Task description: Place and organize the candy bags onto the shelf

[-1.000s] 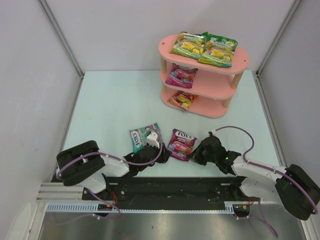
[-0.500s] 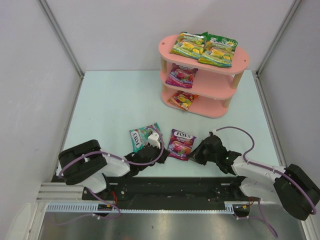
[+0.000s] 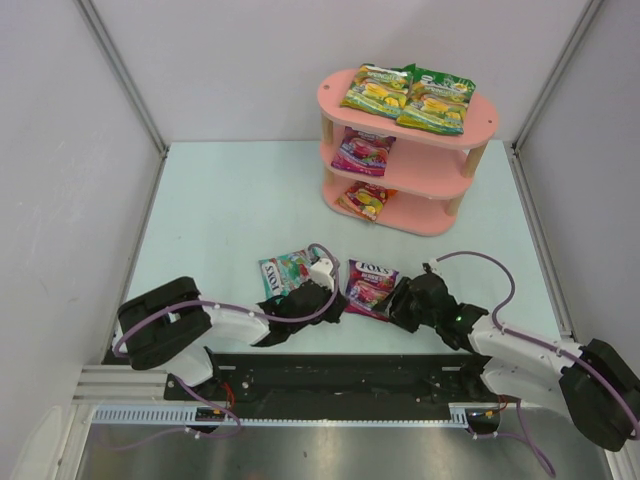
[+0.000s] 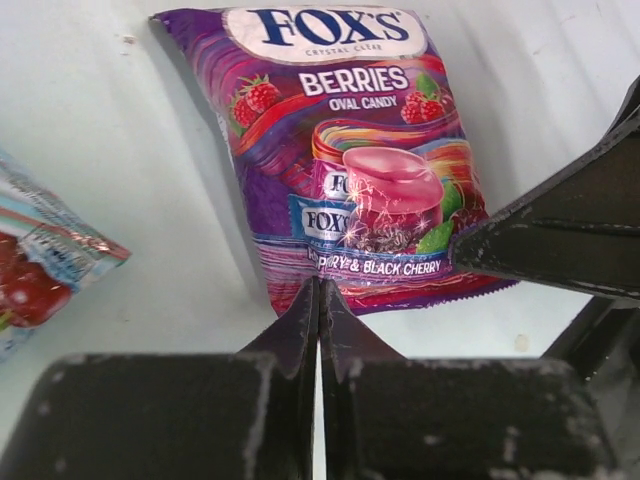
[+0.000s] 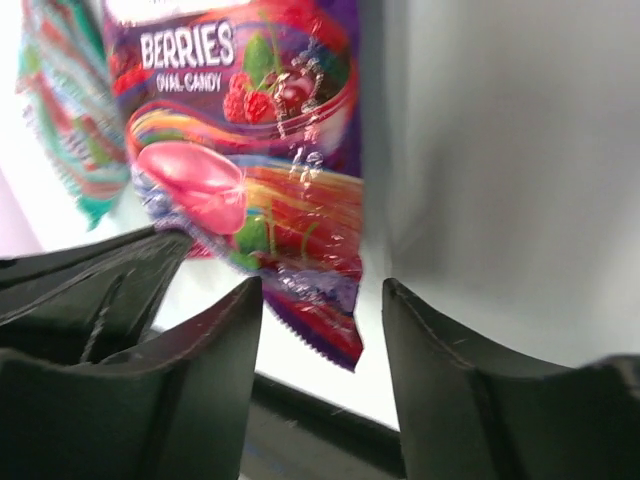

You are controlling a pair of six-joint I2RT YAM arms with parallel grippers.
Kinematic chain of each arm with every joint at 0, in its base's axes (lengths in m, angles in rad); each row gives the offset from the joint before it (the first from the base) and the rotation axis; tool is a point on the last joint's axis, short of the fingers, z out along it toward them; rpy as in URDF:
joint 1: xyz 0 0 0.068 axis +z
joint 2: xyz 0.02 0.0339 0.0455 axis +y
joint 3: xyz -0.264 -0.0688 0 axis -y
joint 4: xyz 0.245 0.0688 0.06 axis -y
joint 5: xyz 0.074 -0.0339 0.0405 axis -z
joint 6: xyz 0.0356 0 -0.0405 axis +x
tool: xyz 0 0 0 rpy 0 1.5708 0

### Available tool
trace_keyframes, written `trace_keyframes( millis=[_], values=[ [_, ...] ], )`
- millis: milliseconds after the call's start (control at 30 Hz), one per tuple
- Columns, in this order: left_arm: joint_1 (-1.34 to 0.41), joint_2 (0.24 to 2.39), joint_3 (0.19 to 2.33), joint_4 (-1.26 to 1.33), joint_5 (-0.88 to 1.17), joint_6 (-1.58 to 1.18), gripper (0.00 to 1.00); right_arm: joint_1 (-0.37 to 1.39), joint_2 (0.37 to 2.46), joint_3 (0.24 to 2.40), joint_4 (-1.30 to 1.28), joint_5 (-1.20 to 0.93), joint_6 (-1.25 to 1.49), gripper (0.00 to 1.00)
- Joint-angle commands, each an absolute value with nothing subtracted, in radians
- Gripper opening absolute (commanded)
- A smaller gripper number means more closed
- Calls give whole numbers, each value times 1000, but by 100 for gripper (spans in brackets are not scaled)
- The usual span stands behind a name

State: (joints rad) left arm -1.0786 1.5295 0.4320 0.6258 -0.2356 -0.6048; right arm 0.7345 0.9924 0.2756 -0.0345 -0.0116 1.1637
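Walled in white, the pale counter carries a teal candy bag. Just beside it, the left pincer is pressed together at the lower edge of the FOX'S Berries bag. The right pincer is spread at that bag's other edge. Behind, the pink shelf holds four more candy bags.

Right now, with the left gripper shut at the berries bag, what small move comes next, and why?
Probably raise the left gripper slightly: it is shut at the berries bag's lower seam, the right gripper is open around a corner, so a lift tests the hold.
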Motion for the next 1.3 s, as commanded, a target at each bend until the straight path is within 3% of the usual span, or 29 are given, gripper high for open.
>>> trace_keyframes(
  millis=[0,233,633,1267],
  values=[
    [-1101,1500,520,522,-235,-664,0,747,939,327,-189,162,1069,57],
    [-1106,1488,592,377,-250,-785,0,775,861,330,-249,374,1040,57],
    [-1109,1489,681,307,-229,-854,0,902,763,281,-103,643,965,57],
    [-1109,1467,721,296,-226,-857,0,923,768,245,-86,601,1005,56]
  ],
)
